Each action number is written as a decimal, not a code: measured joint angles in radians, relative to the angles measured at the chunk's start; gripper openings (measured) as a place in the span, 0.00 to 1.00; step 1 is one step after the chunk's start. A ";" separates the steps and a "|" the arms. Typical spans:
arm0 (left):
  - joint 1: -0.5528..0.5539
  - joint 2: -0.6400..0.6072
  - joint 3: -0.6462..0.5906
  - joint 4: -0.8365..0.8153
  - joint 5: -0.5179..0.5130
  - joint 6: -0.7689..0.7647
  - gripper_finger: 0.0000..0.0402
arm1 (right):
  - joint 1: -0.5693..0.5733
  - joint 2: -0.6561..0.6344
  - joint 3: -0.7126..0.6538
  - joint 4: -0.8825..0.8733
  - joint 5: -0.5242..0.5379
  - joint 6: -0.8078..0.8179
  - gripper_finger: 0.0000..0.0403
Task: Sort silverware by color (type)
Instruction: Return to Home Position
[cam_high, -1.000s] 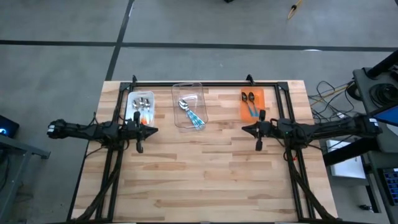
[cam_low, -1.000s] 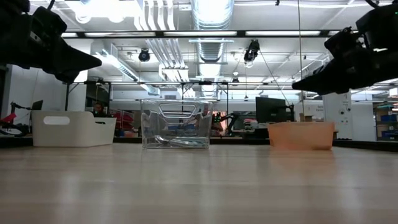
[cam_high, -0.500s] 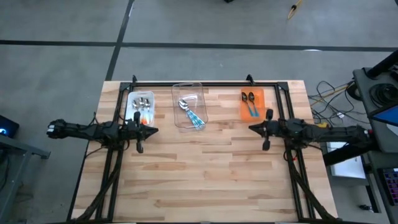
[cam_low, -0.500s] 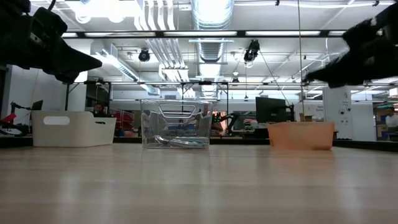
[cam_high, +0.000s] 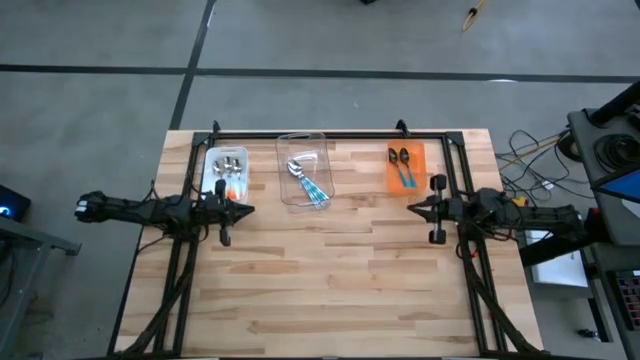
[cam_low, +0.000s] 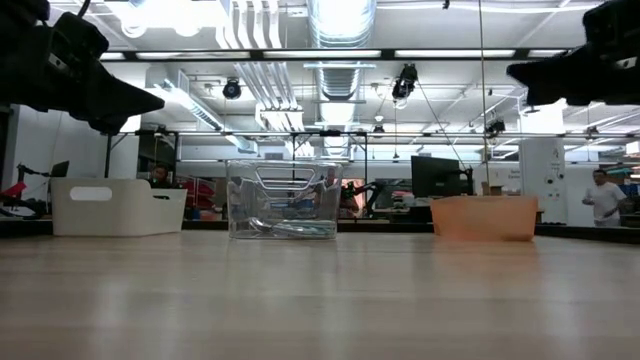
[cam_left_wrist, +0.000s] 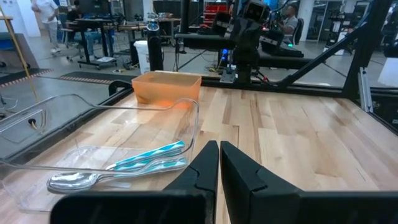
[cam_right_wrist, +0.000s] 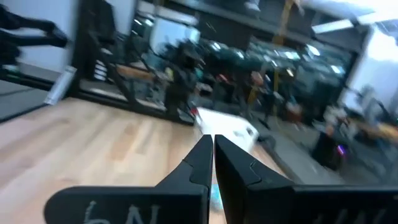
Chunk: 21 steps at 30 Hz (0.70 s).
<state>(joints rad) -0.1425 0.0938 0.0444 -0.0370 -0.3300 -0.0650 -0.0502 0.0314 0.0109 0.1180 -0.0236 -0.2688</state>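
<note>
Across the far side of the table (cam_high: 330, 290) stand three bins: the white bin (cam_high: 208, 172), the clear bin (cam_high: 292, 146) and the orange bin (cam_high: 417, 152). All the spoons lie inside them. I count two dark spoons with blue handles (cam_high: 402, 165) in the orange bin. The orange-handled spoons (cam_high: 230, 172) and the striped blue spoons (cam_high: 312, 184) overlap too much to count. From table height only the clear bin shows its spoons. My left claw (cam_high: 246, 209) and my right claw (cam_high: 414, 208) hang above the wood, fingers pressed together, holding nothing.
</note>
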 joint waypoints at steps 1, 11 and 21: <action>0.000 0.002 0.000 0.000 0.000 0.000 0.00 | 0.000 -0.006 0.000 0.009 -0.028 -0.016 0.02; 0.000 0.006 0.000 0.000 0.000 0.000 0.00 | 0.000 -0.002 0.000 0.015 -0.136 -0.030 0.02; 0.000 0.006 0.000 0.000 0.000 0.000 0.00 | 0.000 0.003 0.000 0.014 -0.134 0.008 0.02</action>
<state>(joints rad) -0.1425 0.1001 0.0444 -0.0372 -0.3298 -0.0647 -0.0502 0.0345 0.0105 0.1318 -0.1577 -0.2611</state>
